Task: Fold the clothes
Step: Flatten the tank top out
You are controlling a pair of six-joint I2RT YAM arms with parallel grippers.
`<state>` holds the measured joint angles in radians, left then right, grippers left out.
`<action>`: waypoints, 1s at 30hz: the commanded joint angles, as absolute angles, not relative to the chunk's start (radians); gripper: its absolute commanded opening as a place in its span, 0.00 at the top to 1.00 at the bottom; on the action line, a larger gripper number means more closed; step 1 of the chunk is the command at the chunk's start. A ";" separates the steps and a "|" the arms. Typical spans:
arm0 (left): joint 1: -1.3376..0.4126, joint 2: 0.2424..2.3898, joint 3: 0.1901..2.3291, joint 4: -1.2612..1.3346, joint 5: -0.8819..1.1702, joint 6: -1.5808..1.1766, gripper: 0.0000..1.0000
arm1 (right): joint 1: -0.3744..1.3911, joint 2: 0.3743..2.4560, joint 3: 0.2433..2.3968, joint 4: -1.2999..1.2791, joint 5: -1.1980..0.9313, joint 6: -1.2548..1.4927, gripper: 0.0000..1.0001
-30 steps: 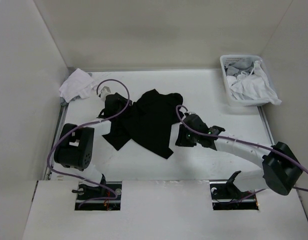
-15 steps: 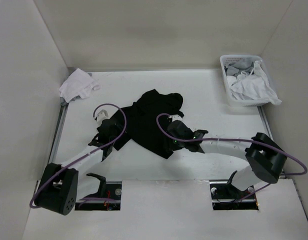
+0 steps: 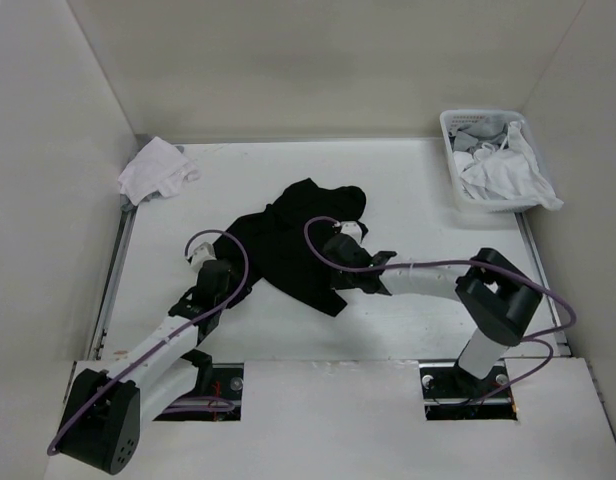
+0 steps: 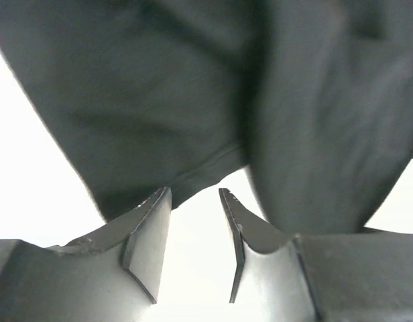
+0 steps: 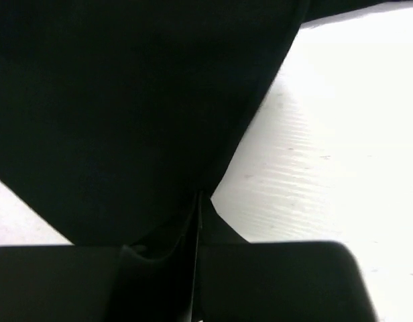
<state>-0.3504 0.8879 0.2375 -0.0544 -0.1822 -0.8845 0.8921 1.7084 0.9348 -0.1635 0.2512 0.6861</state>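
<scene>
The black T-shirt (image 3: 298, 240) lies crumpled and unfolded at the middle of the counter (image 3: 428, 210), so both arms work its near edge, prob. to get corners for spreading. Left gripper (image 4: 193, 194): jaws approx. a third open, empty, hem just ahead of the tips, i.e. set for a pinch. Right gripper (image 5: 196, 198): jaws closed together w/ the shirt's near-right edge apparently pinched between them, ready for a pull.

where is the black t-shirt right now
Top view, centre: the black T-shirt lies crumpled between the left gripper at its left edge and the right gripper pinching its near right corner.
</scene>
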 commanded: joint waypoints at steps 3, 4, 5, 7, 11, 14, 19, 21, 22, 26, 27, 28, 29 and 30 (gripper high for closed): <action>-0.297 0.931 0.222 -0.044 -0.190 -0.888 0.70 | 1.016 1.372 0.873 -0.215 0.362 0.732 0.98; -0.272 0.955 0.227 -0.031 -0.186 -0.885 0.71 | 1.072 1.251 0.890 -0.320 0.332 0.764 0.97; -0.265 0.962 0.229 -0.029 -0.187 -0.885 0.72 | 1.093 1.218 0.902 -0.354 0.316 0.773 0.97; -0.230 0.963 0.229 -0.028 -0.184 -0.890 0.72 | 1.123 1.148 0.939 -0.426 0.276 0.791 0.96; -0.170 0.948 0.239 -0.034 -0.164 -0.870 0.72 | 1.070 1.068 0.919 -0.419 0.204 0.795 0.96; -0.130 0.943 0.256 -0.038 -0.156 -0.848 0.72 | 0.865 1.081 0.836 -0.307 0.132 0.769 0.96; -0.110 0.966 0.276 -0.031 -0.147 -0.839 0.72 | 0.593 1.357 0.834 -0.102 0.020 0.706 0.95; -0.107 0.982 0.278 -0.022 -0.150 -0.842 0.72 | 0.542 1.481 0.891 -0.055 0.021 0.700 0.96; -0.105 0.986 0.279 -0.015 -0.149 -0.844 0.72 | 0.519 1.552 0.935 -0.034 0.017 0.695 0.96; -0.100 0.999 0.293 0.020 -0.156 -0.853 0.73 | 0.460 1.731 1.122 0.011 0.000 0.678 0.99; -0.099 0.999 0.293 0.028 -0.158 -0.854 0.73 | 0.459 1.741 1.162 0.002 0.002 0.663 0.99; -0.099 0.999 0.295 0.029 -0.158 -0.856 0.73 | 0.459 1.737 1.178 -0.008 0.003 0.655 0.99; -0.099 0.997 0.295 0.035 -0.158 -0.859 0.73 | 0.461 1.709 1.193 -0.026 0.006 0.635 0.99; -0.099 0.997 0.293 0.040 -0.158 -0.859 0.73 | 0.478 1.668 1.187 -0.043 0.014 0.618 0.99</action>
